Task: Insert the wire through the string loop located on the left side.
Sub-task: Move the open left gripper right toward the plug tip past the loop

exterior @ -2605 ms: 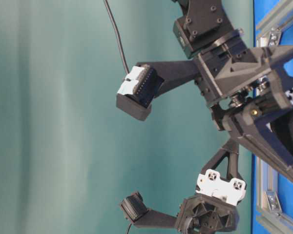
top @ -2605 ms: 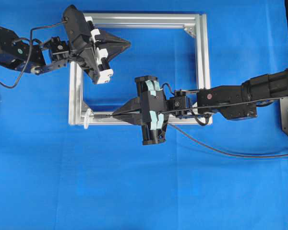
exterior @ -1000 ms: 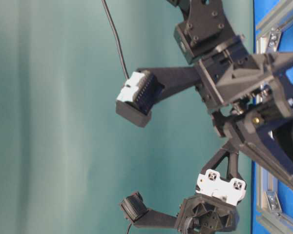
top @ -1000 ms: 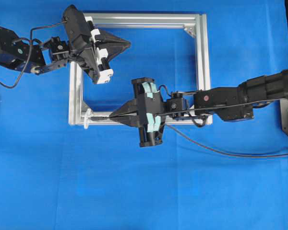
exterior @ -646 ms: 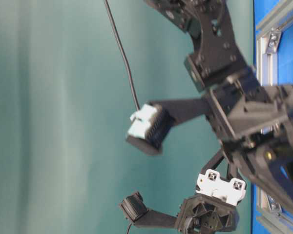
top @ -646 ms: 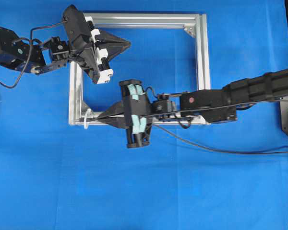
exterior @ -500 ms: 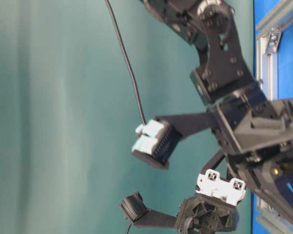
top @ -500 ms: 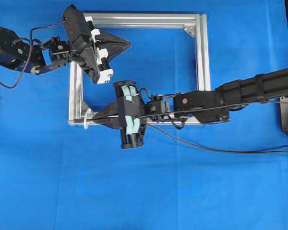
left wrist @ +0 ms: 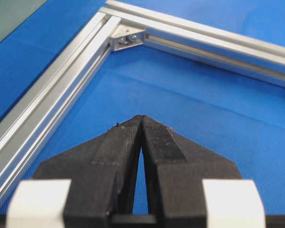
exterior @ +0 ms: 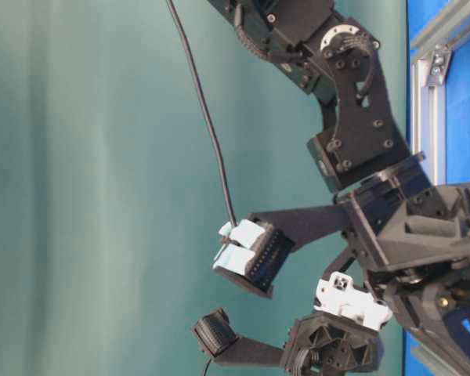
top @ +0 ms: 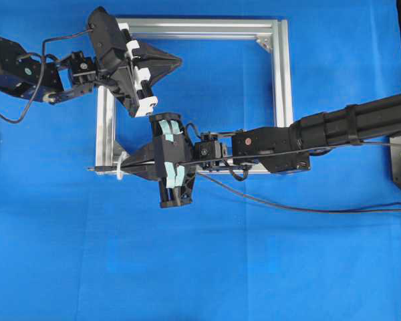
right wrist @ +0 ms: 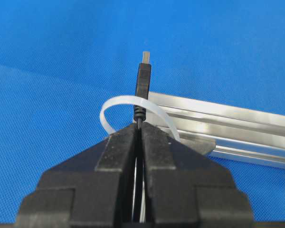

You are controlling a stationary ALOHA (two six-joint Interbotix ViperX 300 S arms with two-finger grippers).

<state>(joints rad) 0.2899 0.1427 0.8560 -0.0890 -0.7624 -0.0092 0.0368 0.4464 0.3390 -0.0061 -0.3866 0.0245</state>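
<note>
**Mia:** Since the right gripper (right wrist: 138,127) has slid along toward the left corner of the shiny silver metal frame (top: 278,87), where is the long thin black wire with the little plug tip (right wrist: 142,84) now?

**Ben:** It is poking through the tiny white string loop (right wrist: 133,102) at that corner. A moment ago the tip was only just reaching the loop. Now the plug sticks out past the frame's left edge.

**Mia:** Is the right gripper squeezing the wire?

**Ben:** Yes. Its jaws are pinched tight on the wire just behind the plug, right up against the loop.

**Mia:** And the left gripper (left wrist: 141,122)?

**Ben:** It is closed too, but it holds nothing. It hangs over the frame's top left part and has not moved.

**Mia:** So is the job nearly done?

**Ben:** I think so. The tip looks through the loop.
</note>
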